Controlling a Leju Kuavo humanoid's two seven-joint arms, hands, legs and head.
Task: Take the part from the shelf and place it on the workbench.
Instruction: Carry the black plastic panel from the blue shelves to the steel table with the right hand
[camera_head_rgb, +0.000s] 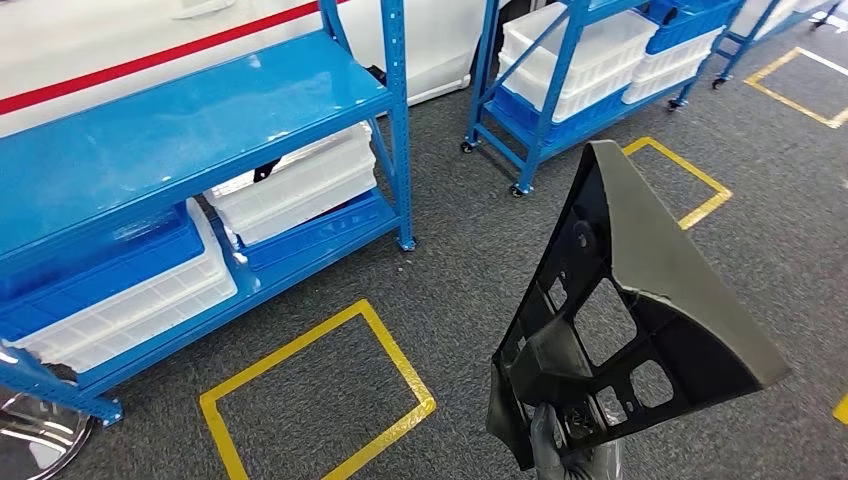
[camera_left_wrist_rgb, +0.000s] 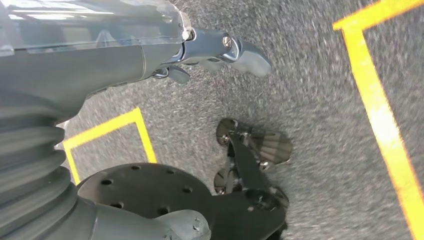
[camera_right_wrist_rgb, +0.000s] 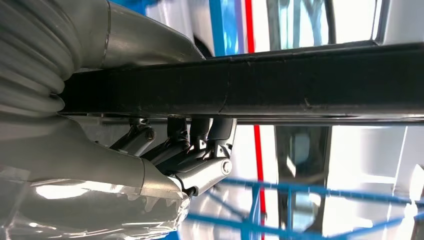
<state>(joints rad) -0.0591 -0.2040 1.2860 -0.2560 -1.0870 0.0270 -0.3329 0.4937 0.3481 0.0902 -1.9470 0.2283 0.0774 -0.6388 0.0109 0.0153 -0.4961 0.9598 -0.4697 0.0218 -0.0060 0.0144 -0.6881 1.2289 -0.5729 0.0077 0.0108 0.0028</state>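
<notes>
At about five o'clock in the head view, the part (camera_head_rgb: 640, 300), a dark triangular panel with cut-out windows, stands upright off the floor, its pointed end up towards one o'clock. The right hand (camera_head_rgb: 572, 452) grips it by its lower edge. In the right wrist view the same hand (camera_right_wrist_rgb: 190, 150) has its dark fingers (camera_right_wrist_rgb: 200, 132) curled up against the underside of the part (camera_right_wrist_rgb: 250, 85), which runs as a black bar across the picture, so the hold looks firm.

The left hand (camera_left_wrist_rgb: 220, 55) hangs over the grey carpet (camera_left_wrist_rgb: 320, 100) with nothing in it; one pale fingertip shows stretched out, and from this I judge it open, though most of it is hidden.

The blue shelf (camera_head_rgb: 180, 130) stands at ten o'clock, with white bins (camera_head_rgb: 300, 185) on its lower tiers, and it is well apart from the part. A second blue rack (camera_head_rgb: 570, 70) with more bins is at twelve o'clock. Yellow tape squares (camera_head_rgb: 320, 400) mark the floor between them.

So the taking looks done and the carrying is in hand: the part is off the shelf and no table is in sight. The next move, as I judge it, calls for turning or walking until the table comes into view, keeping the tall panel clear of the shelf posts, and then lowering it flat before the fingers let go.
</notes>
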